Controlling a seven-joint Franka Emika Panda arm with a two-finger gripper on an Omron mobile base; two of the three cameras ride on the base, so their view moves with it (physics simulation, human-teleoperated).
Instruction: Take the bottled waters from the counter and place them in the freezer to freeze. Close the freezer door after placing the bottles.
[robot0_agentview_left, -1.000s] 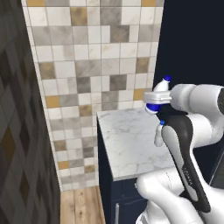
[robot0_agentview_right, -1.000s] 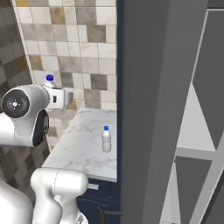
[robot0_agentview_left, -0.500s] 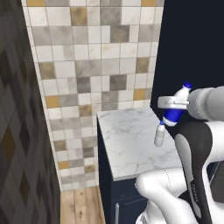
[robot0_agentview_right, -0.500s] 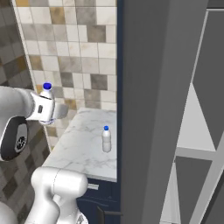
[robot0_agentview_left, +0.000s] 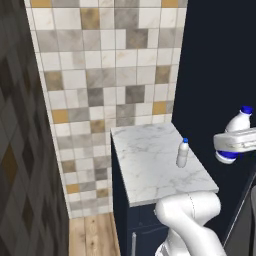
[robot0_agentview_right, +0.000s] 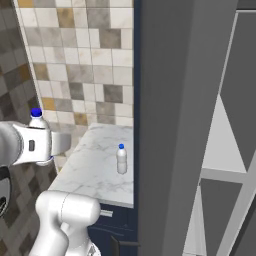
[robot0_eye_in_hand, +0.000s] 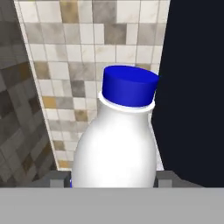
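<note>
Left base view: held bottle (robot0_agentview_left: 235, 131), white with blue cap and a dark-blue band at its base, sat tilted in the claw (robot0_agentview_left: 231, 142), in the air right of the surface (robot0_agentview_left: 150, 170) and clear of it. Second bottle (robot0_agentview_left: 183, 153), plain whitish, blue-capped, stood upright near the surface's right edge. No print legible on either.

Right base view: held bottle (robot0_agentview_right: 38, 127) raised left of the surface (robot0_agentview_right: 95, 172); claw (robot0_agentview_right: 42, 144) pinched around its body. Second bottle (robot0_agentview_right: 121, 159) upright on the marble, near the freezer (robot0_agentview_right: 175, 125); pale shelves visible at right.

Hand view: held bottle (robot0_eye_in_hand: 117, 146) close up, cap uppermost, fingers (robot0_eye_in_hand: 56, 180) pressed to both sides. No writing readable.
</note>
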